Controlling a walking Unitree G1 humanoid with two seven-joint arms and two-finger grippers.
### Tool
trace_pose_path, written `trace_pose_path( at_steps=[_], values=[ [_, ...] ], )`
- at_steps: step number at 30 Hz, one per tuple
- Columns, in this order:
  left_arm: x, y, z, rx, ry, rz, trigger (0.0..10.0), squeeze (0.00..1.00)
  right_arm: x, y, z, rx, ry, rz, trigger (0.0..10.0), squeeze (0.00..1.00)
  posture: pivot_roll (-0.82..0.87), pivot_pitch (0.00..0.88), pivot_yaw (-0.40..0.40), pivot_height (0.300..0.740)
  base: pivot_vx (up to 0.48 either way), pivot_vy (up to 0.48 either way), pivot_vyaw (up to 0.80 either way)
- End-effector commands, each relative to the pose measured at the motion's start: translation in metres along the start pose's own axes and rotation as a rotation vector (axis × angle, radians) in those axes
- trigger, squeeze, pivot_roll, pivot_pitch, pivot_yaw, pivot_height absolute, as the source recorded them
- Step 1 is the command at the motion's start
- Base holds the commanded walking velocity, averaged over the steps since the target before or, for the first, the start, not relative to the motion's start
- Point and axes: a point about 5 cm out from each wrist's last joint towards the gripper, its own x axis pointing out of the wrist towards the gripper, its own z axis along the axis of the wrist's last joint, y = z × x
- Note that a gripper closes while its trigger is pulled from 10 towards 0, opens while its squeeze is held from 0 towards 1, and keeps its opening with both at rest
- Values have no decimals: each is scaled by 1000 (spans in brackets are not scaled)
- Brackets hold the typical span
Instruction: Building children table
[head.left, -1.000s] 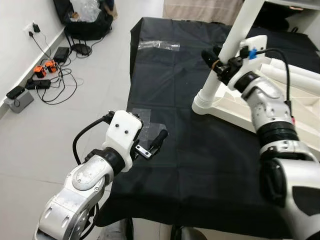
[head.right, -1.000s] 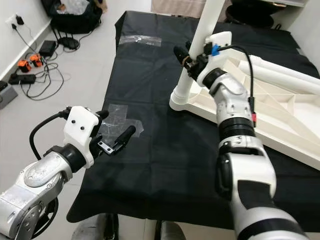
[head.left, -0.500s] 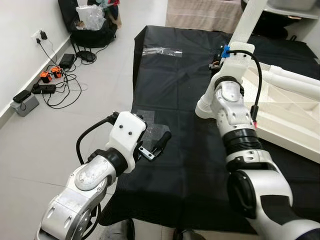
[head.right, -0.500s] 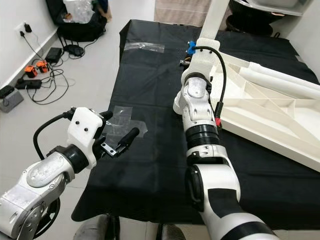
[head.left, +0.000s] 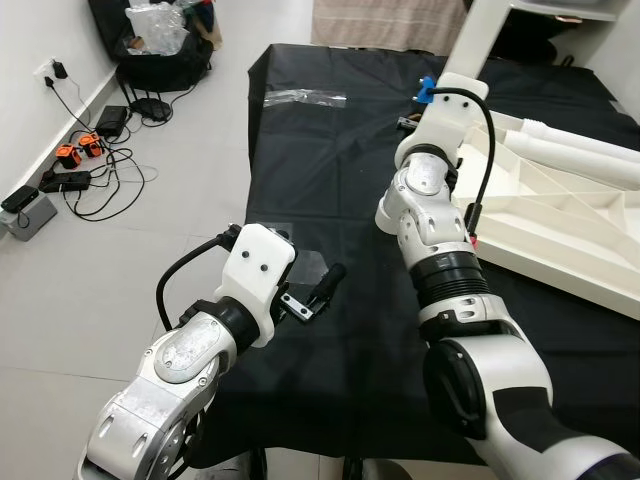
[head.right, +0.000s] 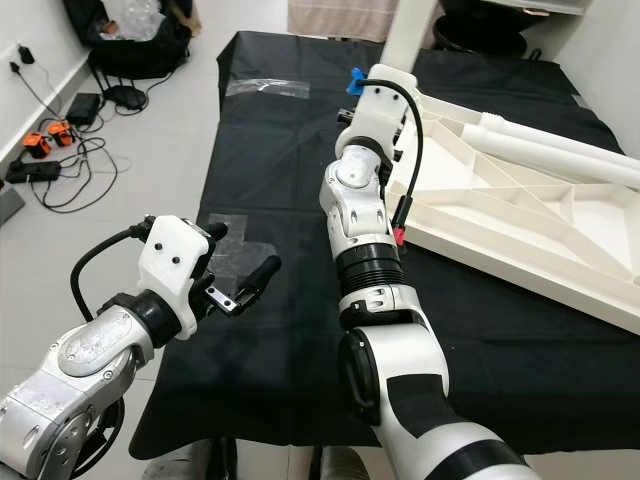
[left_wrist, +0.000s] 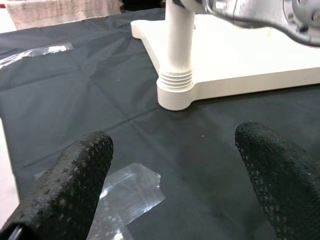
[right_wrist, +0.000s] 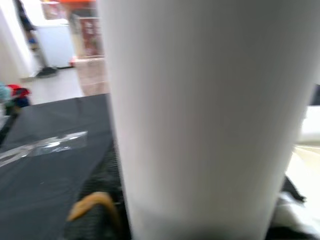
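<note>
Gripper right (right_wrist: 200, 220) clamps our white table leg (head.left: 478, 45) at twelve o'clock to screw it into the tabletop (head.left: 560, 225), while our left gripper (head.left: 318, 290) waits open.

A black cloth (head.left: 340, 180) covers the bench. On it, the upturned white tabletop (head.left: 560, 215) lies toward the right edge, one clear plastic wrapper (head.left: 305, 96) near the far-left corner, another (head.right: 232, 258) by the left edge.

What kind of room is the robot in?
Probably a room in a home, used for putting furniture together. There is a tiled floor, chargers and cables by the wall, and a black cloth spread under an upside-down white table top.
</note>
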Motion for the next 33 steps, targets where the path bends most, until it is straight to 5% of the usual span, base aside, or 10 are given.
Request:
trace_pose_path(
  at_steps=[1,9,10,11,16,22,25,26,33],
  values=[
    [-1,-3,-3,-3,14,-6,10000,0,-3,2,-1,-12,-12,30,10000,1000,92,202,-66,740,0,0,0],
    [0,-3,-4,-5,19,-11,10000,0,-4,-8,10,32,-78,63,10000,1000,92,198,-59,740,0,0,0],
    [0,-2,-4,-4,18,-9,10000,0,-1,-11,13,45,-84,85,10000,306,92,198,-59,740,0,0,0],
    [0,-1,-4,-7,18,-8,10000,0,1,-15,16,42,-90,99,10000,0,92,198,-59,740,0,0,0],
    [0,-1,-4,-4,18,-6,10000,0,6,-26,21,35,-101,134,10000,0,84,199,-60,740,0,0,0],
    [0,0,-4,-1,16,-3,10000,0,12,-37,19,123,-62,386,10000,0,84,199,-60,740,0,0,0],
    [0,0,-3,0,14,-1,10000,0,14,-45,22,140,-69,418,10000,0,87,199,-58,740,0,0,0],
    [-1,1,-3,2,14,1,10000,0,17,-51,26,164,-73,542,10000,0,87,199,-58,740,0,0,0],
    [-1,0,-3,2,13,-2,10000,0,23,-56,30,148,-54,756,10000,0,92,194,-61,740,0,0,0]
  ],
)
